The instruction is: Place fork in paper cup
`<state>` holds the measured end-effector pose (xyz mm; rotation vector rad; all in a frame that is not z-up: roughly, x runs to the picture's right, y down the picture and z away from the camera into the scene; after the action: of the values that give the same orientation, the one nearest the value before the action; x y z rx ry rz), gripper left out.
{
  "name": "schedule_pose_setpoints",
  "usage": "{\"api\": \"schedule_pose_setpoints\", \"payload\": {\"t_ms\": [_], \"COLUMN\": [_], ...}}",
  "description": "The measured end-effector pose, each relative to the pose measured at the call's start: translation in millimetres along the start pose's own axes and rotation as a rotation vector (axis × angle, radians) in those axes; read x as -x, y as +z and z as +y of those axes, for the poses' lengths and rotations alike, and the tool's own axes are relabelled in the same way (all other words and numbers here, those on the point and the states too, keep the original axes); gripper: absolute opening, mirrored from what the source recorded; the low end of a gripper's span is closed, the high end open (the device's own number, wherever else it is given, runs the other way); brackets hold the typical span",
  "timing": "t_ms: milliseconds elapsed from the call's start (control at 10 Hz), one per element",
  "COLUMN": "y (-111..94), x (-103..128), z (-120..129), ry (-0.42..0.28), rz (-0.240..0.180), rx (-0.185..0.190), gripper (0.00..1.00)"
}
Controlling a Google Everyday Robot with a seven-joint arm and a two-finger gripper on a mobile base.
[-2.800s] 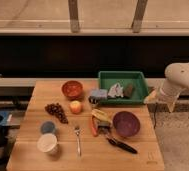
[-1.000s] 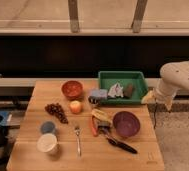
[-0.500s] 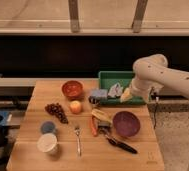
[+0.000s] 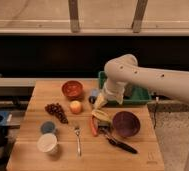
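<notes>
The slim silver fork [image 4: 78,140] lies on the wooden table [image 4: 33,107] near the front, tines pointing away. Just left of it stands the off-white paper cup [image 4: 48,143], upright and empty. My white arm reaches in from the right, bent over the table's back right. Its gripper [image 4: 100,102] points down and left, open and holding nothing, above the banana [image 4: 101,115]. It is well behind and to the right of the fork.
A blue-grey cup [image 4: 48,127], grapes [image 4: 57,111], an apple [image 4: 76,106] and a red bowl [image 4: 72,89] sit left of the gripper. A purple bowl [image 4: 126,123], a black-handled utensil [image 4: 119,144] and a green tray [image 4: 139,96] are to the right.
The arm has swung from beyond the table's right edge leftward over the green tray, bringing the gripper over the table's back middle. The fork and the cup have not moved.
</notes>
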<state>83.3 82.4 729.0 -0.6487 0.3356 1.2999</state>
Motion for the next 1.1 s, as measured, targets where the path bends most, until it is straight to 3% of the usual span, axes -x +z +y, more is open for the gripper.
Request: {"api": "schedule_pose_setpoints", "payload": {"t_ms": [400, 800, 1100], "y": [0.3, 7.1, 16.2], "x": [0.2, -13.6, -2.1], "z": [-0.2, -20.5, 1.5], "ry": [0.000, -0.017, -0.070], "rz": [-0.001, 0.027, 0.018], "rx": [0.003, -0.013, -0.007], "gripper": [0.80, 0.80, 0.80]}}
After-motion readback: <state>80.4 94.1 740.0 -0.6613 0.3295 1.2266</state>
